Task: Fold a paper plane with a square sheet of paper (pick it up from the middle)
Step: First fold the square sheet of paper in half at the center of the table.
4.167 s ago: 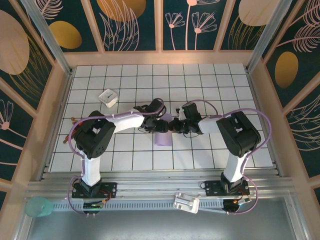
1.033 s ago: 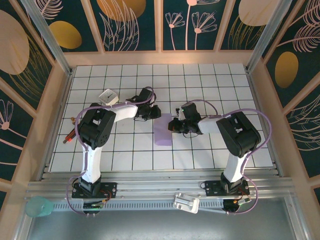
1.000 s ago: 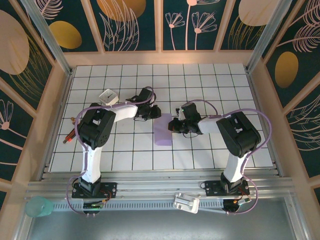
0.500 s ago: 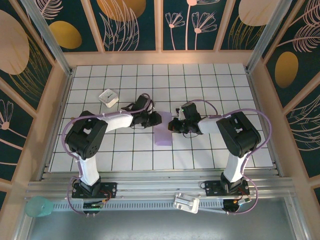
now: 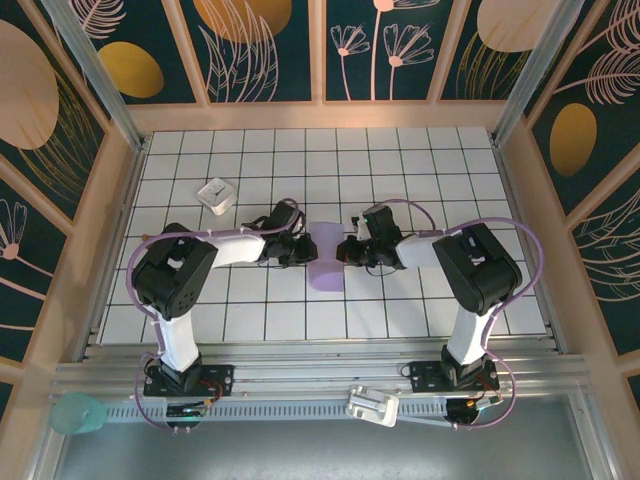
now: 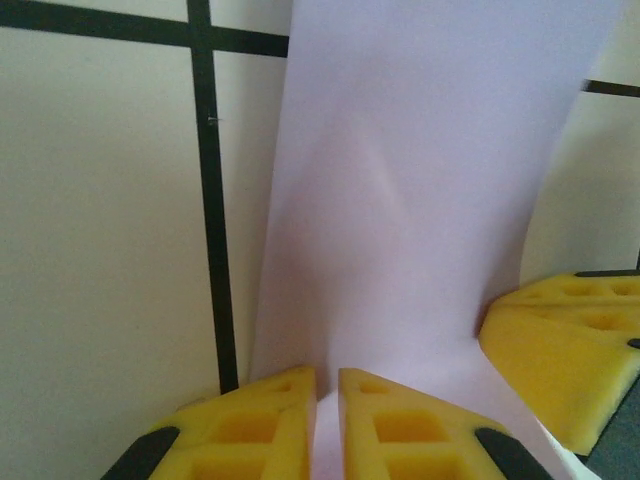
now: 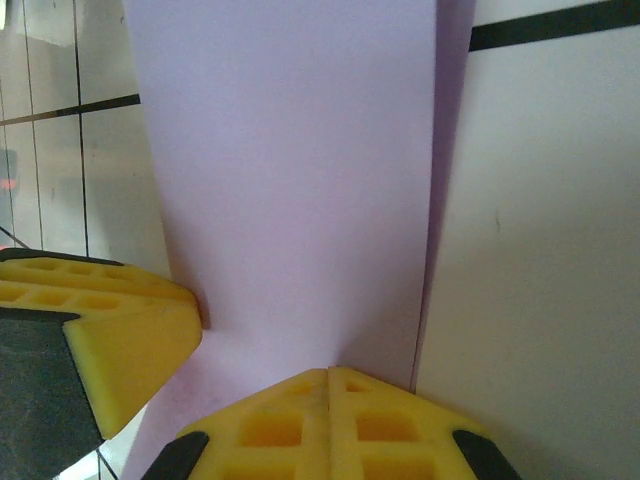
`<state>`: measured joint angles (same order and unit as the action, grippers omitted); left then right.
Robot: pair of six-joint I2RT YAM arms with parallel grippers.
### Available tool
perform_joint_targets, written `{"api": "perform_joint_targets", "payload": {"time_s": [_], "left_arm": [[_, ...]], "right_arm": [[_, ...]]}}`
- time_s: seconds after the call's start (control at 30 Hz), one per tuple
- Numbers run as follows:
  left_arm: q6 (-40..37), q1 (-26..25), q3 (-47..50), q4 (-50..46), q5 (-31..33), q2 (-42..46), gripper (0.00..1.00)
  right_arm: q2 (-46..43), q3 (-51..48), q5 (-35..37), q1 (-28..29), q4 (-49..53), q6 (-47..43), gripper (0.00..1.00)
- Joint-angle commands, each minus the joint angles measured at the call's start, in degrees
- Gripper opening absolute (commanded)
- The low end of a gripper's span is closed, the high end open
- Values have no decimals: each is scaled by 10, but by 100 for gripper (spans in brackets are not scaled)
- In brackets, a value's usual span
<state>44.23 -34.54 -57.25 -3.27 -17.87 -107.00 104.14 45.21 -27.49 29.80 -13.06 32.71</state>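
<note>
The lavender sheet of paper (image 5: pixel 325 262) lies folded into a narrow strip in the middle of the tiled table. My left gripper (image 5: pixel 303 249) is low at its left edge; in the left wrist view its yellow fingertips (image 6: pixel 326 376) stand a narrow slit apart, and the paper (image 6: pixel 420 200) bulges up toward the slit. My right gripper (image 5: pixel 346 250) is at the strip's right edge. Its fingertips (image 7: pixel 330 371) are pressed together, touching the paper (image 7: pixel 290 170) by its folded right border. Each wrist view also shows the other gripper's yellow finger (image 6: pixel 565 340) (image 7: pixel 120 330) on the paper.
A small white block (image 5: pixel 215 193) with a dark mark sits on the tiles at the back left. A teal cup (image 5: pixel 78 412) stands off the table at the front left, and a white part (image 5: pixel 372 405) lies on the front rail. Wooden walls (image 5: pixel 120 200) enclose the table.
My left gripper has shifted and turned a little at the paper's left edge, and its jaws have narrowed. The right gripper has stayed put.
</note>
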Motion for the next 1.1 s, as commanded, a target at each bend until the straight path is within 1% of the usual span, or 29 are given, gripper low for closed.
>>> {"api": "perform_joint_targets", "payload": {"time_s": [0.0, 0.13, 0.2, 0.27, 0.37, 0.43, 0.5, 0.57, 0.7, 0.8, 0.9, 0.93, 1.07], "left_arm": [[-4, 3, 19, -15, 3, 36, 19], [30, -15, 50, 28, -27, 72, 23], [49, -23, 63, 55, -43, 81, 24], [60, -29, 69, 77, -58, 78, 24], [56, -33, 67, 78, -66, 59, 22], [47, -33, 62, 52, -53, 47, 20], [39, -32, 65, 22, -26, 42, 18], [37, -32, 75, 12, -11, 44, 17], [32, -32, 98, 5, -8, 48, 16], [26, -32, 103, 3, -9, 64, 17], [37, -32, 105, 32, -36, 85, 20], [45, -32, 109, 47, -51, 105, 21], [80, -34, 127, 105, -106, 112, 23]], "right_arm": [[37, -33, 99, -11, 79, -22, 0], [35, -34, 101, -12, 80, -21, 0], [33, -34, 101, -12, 79, -20, 0], [34, -33, 101, -13, 79, -21, 0], [35, -33, 101, -13, 80, -21, 0], [36, -33, 101, -13, 80, -22, 0], [36, -33, 101, -13, 80, -22, 0], [36, -33, 101, -13, 80, -22, 0], [37, -32, 100, -13, 80, -23, 0], [36, -34, 101, -13, 80, -23, 0], [35, -35, 101, -14, 80, -24, 0], [36, -34, 100, -15, 79, -24, 0], [36, -34, 100, -14, 80, -25, 0]]}}
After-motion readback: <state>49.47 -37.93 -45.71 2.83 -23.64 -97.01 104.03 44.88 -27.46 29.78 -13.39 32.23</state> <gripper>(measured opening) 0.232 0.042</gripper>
